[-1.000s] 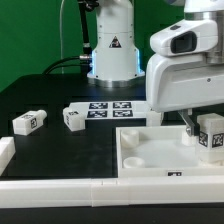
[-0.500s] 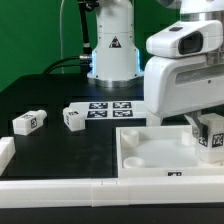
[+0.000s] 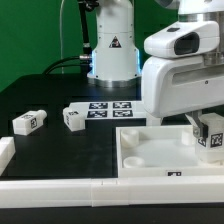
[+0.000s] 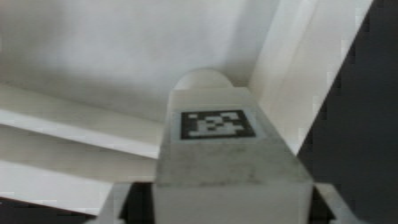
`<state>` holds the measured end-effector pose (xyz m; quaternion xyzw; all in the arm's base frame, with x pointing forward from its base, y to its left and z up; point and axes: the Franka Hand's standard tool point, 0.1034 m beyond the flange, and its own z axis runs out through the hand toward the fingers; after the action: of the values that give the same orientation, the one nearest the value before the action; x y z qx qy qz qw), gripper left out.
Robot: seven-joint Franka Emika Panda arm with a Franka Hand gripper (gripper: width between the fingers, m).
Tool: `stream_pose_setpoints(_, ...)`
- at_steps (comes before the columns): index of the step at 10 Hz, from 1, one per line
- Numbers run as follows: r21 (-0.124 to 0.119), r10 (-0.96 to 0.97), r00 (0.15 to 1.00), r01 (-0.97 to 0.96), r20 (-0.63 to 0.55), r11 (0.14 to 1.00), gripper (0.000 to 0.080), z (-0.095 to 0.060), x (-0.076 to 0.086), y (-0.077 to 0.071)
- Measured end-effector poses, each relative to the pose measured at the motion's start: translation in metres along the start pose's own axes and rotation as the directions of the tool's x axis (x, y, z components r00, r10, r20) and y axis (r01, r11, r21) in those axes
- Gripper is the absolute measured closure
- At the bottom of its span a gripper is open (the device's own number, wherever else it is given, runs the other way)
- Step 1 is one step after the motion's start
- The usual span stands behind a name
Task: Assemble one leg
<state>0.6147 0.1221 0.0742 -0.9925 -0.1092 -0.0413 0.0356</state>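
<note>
Three small, stubby white plastic blocks with black-and-white square tags are in view. One of them, the leg [image 3: 212, 137], is clamped in the end effector [image 3: 207, 130], whose jaws are drawn in tight against its two sides. In the wrist view the leg [image 4: 217, 140] stands upright in the middle with its tag facing the camera, and a dark finger [image 4: 123, 208] presses on its flank.

Directly below the end effector lies the large white square tabletop [image 3: 150, 163], which has a raised rim and round corner sockets. The leg hangs over the part of it towards the exterior view's right. Whether the leg's lower end touches the tabletop cannot be told.

Well away from the end effector, towards the exterior view's left, two loose legs [image 3: 27, 122] [image 3: 72, 117] lie apart on the black desk [image 3: 70, 150]. The flat white marker board [image 3: 110, 107] lies just beyond them. A long white rail [image 3: 60, 190] runs along the desk's near edge, in front of the tabletop. The arm's bulky white wrist housing [image 3: 180, 80] hides the upper part of the end effector.
</note>
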Motion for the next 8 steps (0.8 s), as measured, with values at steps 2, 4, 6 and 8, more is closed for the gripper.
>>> stream_pose_setpoints(2, 0.014, 0.406, 0.913, -0.406, -0.045, 0.914, 0.0506, 0.0003, -0.0064, 0.003)
stream_pose_setpoints(4, 0.014, 0.652, 0.756, -0.653, -0.047, 0.758, 0.0506, 0.0009, -0.007, 0.0044)
stream_pose_setpoints(6, 0.034, 0.899, 0.436, -0.899, -0.034, 0.437, 0.0506, 0.0017, -0.0074, 0.0085)
stream_pose_setpoints(8, 0.045, 0.958, 0.287, -0.957, -0.02, 0.287, 0.0506, 0.0017, -0.007, 0.0106)
